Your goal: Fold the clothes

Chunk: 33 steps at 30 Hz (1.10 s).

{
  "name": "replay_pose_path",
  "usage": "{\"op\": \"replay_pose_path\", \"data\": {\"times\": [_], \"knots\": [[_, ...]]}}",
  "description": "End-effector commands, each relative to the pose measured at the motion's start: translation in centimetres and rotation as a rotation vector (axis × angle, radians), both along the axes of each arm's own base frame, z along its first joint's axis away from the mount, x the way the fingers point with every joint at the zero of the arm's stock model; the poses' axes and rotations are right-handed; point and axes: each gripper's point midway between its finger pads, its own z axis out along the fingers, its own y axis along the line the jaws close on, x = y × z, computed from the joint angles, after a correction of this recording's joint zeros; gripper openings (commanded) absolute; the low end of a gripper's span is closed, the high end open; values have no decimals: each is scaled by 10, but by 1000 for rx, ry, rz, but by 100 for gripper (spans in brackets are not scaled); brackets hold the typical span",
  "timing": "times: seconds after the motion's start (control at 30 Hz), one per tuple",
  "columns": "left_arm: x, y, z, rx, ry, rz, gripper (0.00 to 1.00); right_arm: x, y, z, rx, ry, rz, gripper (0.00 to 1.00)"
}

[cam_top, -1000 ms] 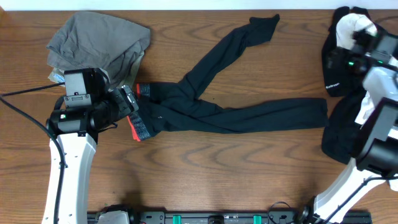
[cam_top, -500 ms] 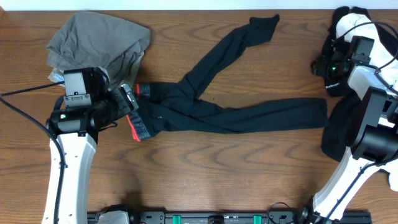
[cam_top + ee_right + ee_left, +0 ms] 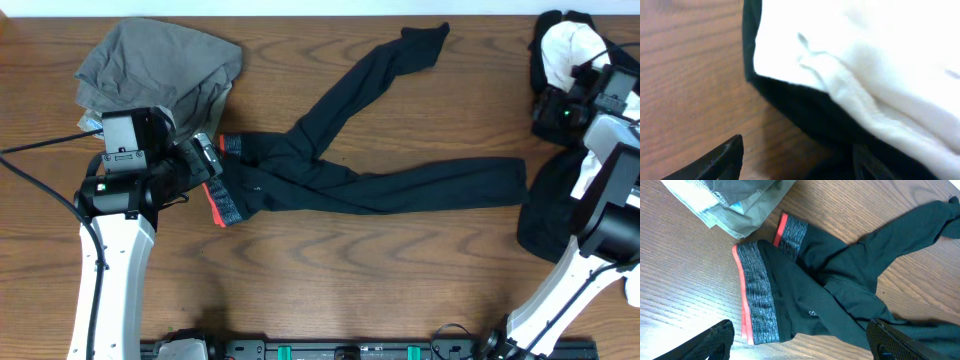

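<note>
At the middle of the wooden surface (image 3: 400, 290): black leggings (image 3: 400, 185), unfolded and lying flat. The legs cross near the crotch. One runs straight right, the other angles up and right toward the far edge. The waistband (image 3: 226, 203) is the leggings' left end, grey knit with orange trim. It's partly doubled over, so two strips show in the left wrist view.

Left gripper (image 3: 210, 162) sits over the waistband end of the leggings. Jaws are wide apart with nothing between them. The wrist view shows both fingers (image 3: 710, 340) at the bottom edge, waistband below the gap. Can't tell if they touch the cloth.

Up-left of the leggings, just beside the waistband: grey-olive garment (image 3: 160, 65), a crumpled heap with a paler layer showing at its lower edge.

Well right of the leggings, past the foot ends: black-and-white garment (image 3: 565, 35), bunched at the far right corner. Right gripper (image 3: 550, 108) is at its lower edge. In the wrist view, white cloth (image 3: 880, 65) over a black layer (image 3: 800, 112) fills the frame close-up. Jaws are spread wide. One finger (image 3: 725, 155) is over bare wood and the other blends into the black cloth.

Just right of the straight leg's end: another black garment (image 3: 548, 215), heaped, partly under the right arm.
</note>
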Motion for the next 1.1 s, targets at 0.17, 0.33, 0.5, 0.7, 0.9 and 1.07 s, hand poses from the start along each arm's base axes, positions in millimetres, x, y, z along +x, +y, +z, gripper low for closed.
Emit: {"op": "replay_pose_path", "data": {"times": [0.17,0.33,0.5,0.7,0.9,1.07], "knots": [[0,2,-13,8,34,-5,86,16,-3,17,43,-74,11,70],[8,3,-13,20,14,-20,86,33,20,51,159,-127,97,80],[22,4,-15,69,-32,-86,86,40,57,78,151,-59,220,88],[37,6,-44,94,15,-141,86,49,121,104,35,16,385,93],[41,5,-85,110,106,-210,84,52,187,112,-8,51,480,92],[40,18,-101,174,160,-181,84,45,221,107,3,88,540,92]]}}
